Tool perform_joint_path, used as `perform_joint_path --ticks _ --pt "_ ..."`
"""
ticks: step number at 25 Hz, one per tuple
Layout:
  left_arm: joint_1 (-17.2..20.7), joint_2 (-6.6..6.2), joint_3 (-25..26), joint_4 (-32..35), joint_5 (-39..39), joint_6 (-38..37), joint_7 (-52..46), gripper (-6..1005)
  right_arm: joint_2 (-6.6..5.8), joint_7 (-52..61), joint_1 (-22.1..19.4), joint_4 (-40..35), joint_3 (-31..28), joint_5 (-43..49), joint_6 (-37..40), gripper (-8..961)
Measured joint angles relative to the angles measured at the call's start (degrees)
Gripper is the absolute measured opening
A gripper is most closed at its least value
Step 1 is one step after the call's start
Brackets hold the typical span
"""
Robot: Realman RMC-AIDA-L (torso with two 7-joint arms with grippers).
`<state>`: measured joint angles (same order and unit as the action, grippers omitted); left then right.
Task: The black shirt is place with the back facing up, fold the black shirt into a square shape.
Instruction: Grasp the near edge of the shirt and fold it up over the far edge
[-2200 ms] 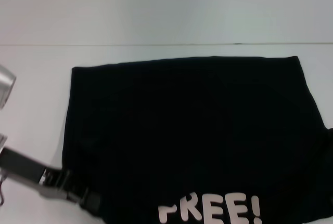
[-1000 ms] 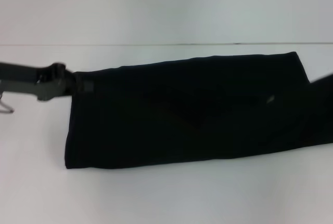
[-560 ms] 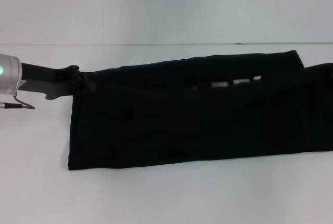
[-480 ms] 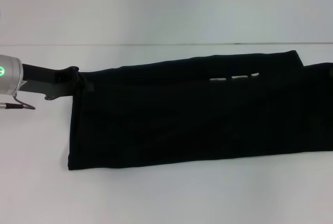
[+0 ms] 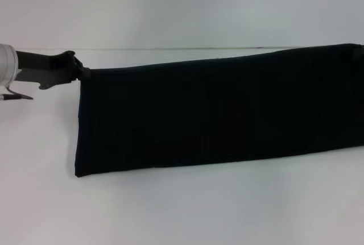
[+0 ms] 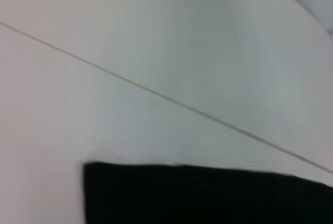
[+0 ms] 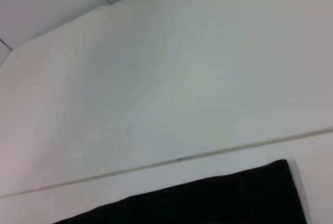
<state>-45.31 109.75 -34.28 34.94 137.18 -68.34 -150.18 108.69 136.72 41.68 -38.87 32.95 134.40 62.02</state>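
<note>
Shirt, black (image 5: 216,114): long horizontal band across the white table (image 5: 182,211), far edge lifted, near folded edge resting on the surface; lettering not visible. Left gripper (image 5: 73,69) clenched on the far left corner of the black shirt. Right end runs out of the head view; right gripper just at the view's edge, closed on the shirt. Wrist views show only fabric edge (image 6: 208,195) (image 7: 208,200) and tabletop. Judgement: lengthwise fold roughly done; laying flat and crosswise folds into a square remain.
</note>
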Motion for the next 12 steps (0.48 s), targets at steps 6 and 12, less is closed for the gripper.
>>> perform_joint_path --ticks 6,12 --pt "0.0 0.16 -0.4 -1.7 0.9 3.5 -0.4 -2 0.85 0.0 1.6 4.3 4.3 0.2 -8.4 61" --pt "0.2 0.4 -0.3 -1.7 0.8 3.8 -0.4 -1 1.46 0.0 2.4 5.5 6.3 0.2 -12.9 62"
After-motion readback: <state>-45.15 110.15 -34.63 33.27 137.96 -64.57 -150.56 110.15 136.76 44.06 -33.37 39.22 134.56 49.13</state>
